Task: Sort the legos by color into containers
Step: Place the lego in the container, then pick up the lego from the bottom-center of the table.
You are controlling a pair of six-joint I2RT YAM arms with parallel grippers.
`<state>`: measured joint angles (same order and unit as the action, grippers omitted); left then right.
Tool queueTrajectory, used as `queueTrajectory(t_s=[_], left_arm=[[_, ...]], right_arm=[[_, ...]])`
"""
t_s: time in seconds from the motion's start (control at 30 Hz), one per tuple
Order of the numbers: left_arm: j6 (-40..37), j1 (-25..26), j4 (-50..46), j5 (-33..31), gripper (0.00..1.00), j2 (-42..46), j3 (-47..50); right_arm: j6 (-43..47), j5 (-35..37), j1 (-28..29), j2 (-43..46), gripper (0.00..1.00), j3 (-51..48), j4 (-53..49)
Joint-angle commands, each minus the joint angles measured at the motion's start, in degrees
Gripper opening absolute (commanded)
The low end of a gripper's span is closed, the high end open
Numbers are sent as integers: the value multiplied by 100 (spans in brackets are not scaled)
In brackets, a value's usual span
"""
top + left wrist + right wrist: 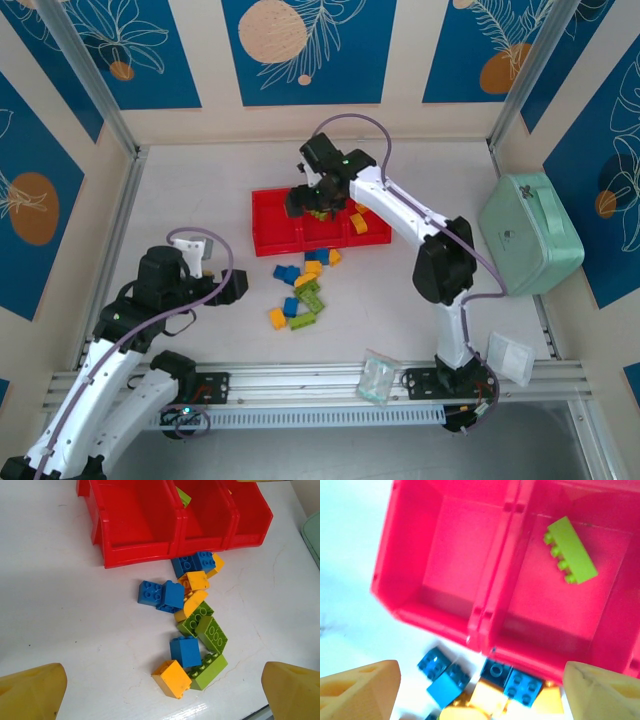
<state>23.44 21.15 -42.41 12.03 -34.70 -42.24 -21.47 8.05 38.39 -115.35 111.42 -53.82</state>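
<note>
Fingers (30, 690) on left gripper (162, 680) and right gripper (477, 680) gaped wide, holding nothing. Loose legos (192, 610) sat bunched by the red tray (135, 555), so one grab could've snagged two colors.

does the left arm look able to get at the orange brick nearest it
Probably yes: the left gripper is open, and the orange brick sits uncovered on the table before it.

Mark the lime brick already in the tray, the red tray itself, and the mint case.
lime brick (571, 548), right wrist view, middle of its long face.
red tray (135, 557), left wrist view, its near outer wall.
mint case (528, 238), top external view, middle of its lid.
</note>
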Motion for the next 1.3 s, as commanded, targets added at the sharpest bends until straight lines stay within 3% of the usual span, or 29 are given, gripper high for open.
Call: queueTrajectory(t_s=[0.0,0.23,0.53,1.27], left_arm=[[-162,47,124,237,99,91,82],[-165,47,181,273,99,283,123],[-129,48,112,111,99,631,111],[-85,63,76,-17,99,819,111]], right_arm=[[-41,336,314,539,86,-463,-371],[-334,628,1013,1315,87,-1774,-176],[-930,478,1757,1326,86,-2900,420],[-1051,557,1742,569,71,-3261,866]])
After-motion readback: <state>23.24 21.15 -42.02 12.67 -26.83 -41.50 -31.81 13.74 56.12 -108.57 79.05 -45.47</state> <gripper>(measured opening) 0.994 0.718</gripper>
